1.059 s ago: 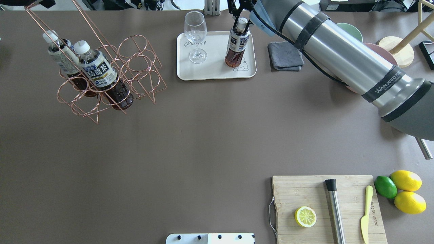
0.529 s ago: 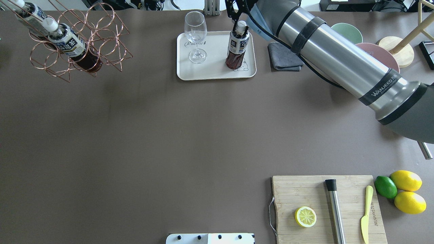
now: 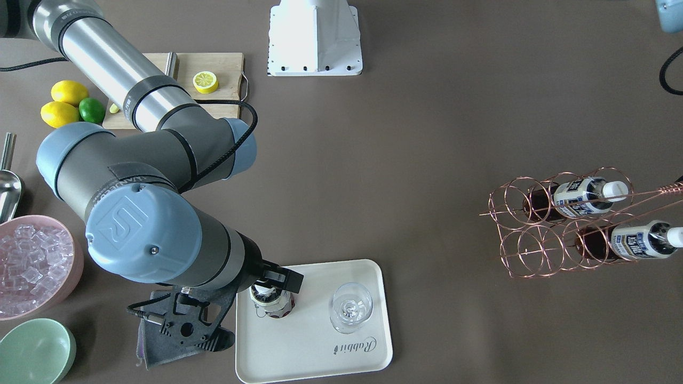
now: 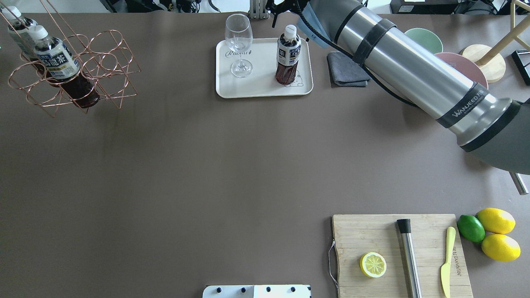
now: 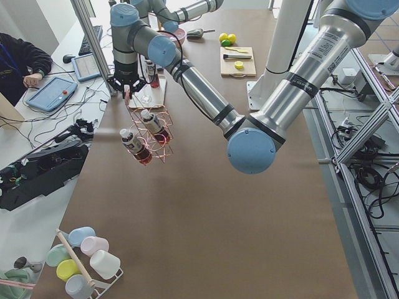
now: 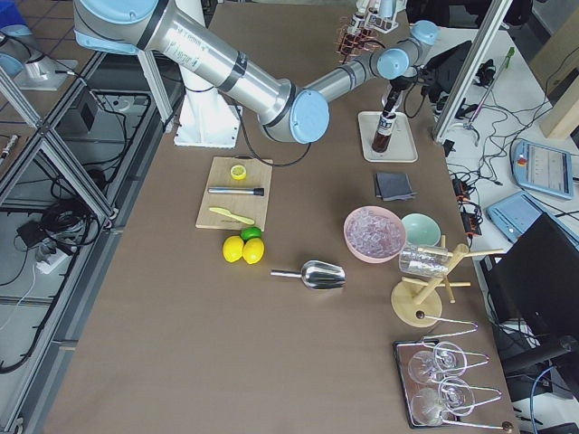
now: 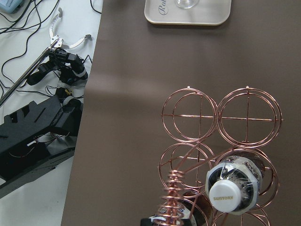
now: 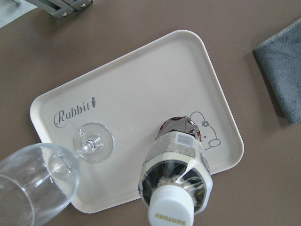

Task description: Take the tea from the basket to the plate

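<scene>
Now, nearest the robot on its right side, a wooden cutting board [image 4: 372, 231] lies on the worktop [image 4: 232, 174]. It carries a lemon half [image 4: 373, 265], a steel bar tool [image 4: 408, 256] and a yellow knife [image 4: 447, 260]. Two lemons [image 4: 497, 221] and a lime [image 4: 470, 228] sit just beside the board's right edge.

Farther out, toward the far edge, the plate [image 4: 265, 87] lies flat. One tea [image 4: 288, 56] stands upright on the plate's right half, its base at the small bear drawing and its white cap on top. A clear stemmed glass [image 4: 239, 45] stands on the left half by the grey script, apart from the bottle. The right fingers [image 3: 278, 279] hover on either side of the cap, spread apart and gripping nothing, with clear air between them and the bottle. Just right of the plate lies a folded grey cloth [image 4: 348, 68]. Beyond it are a mint-green bowl [image 4: 426, 38] and a pink bowl of ice cubes [image 3: 32, 261].

At the far left, well apart from the plate, the basket [image 4: 103, 54] hangs tilted by its long handle below the left fingers [image 5: 126, 87]. Those fingers are clamped on the handle. Two more bottles [image 4: 56, 64] sit side by side in the basket's rings, their caps pointing up toward the handle.
</scene>
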{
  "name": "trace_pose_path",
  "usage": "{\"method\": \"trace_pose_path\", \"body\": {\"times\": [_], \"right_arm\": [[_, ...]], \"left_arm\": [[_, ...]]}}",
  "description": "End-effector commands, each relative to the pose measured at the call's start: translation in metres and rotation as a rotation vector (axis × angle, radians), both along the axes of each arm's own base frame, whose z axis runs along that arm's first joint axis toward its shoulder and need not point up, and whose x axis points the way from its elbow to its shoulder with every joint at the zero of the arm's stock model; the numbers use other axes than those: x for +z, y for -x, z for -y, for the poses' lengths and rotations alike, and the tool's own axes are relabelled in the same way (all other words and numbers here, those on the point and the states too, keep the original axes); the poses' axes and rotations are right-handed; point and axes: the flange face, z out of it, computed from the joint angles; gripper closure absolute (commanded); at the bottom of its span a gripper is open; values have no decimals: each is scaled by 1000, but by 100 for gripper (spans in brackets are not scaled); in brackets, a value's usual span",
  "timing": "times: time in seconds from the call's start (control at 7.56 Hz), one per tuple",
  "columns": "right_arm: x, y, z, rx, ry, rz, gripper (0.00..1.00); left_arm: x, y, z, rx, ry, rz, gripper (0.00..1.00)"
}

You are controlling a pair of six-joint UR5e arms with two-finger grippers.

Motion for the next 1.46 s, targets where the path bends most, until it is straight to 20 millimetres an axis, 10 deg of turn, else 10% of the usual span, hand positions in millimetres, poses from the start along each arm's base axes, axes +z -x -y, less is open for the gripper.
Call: {"method": "trace_pose_path", "body": {"times": [0.0, 0.26, 0.53, 0.79, 1.32], "right_arm": [[-48, -21, -26, 1, -9, 4, 0], [-41, -56, -55, -28, -53, -17, 0], [20, -117, -100, -132, -219, -133, 0], [121, -185, -157, -224, -304, -199, 0], [313, -360, -202, -375, -353, -295, 0]], "left_arm": [[38, 3, 39, 12, -114, 78, 100], [66, 2, 64, 16, -141, 94, 100], [75, 10, 87, -2, -122, 112, 100], [87, 12, 96, 15, -137, 123, 100], [98, 9, 119, 45, -121, 138, 100]]}}
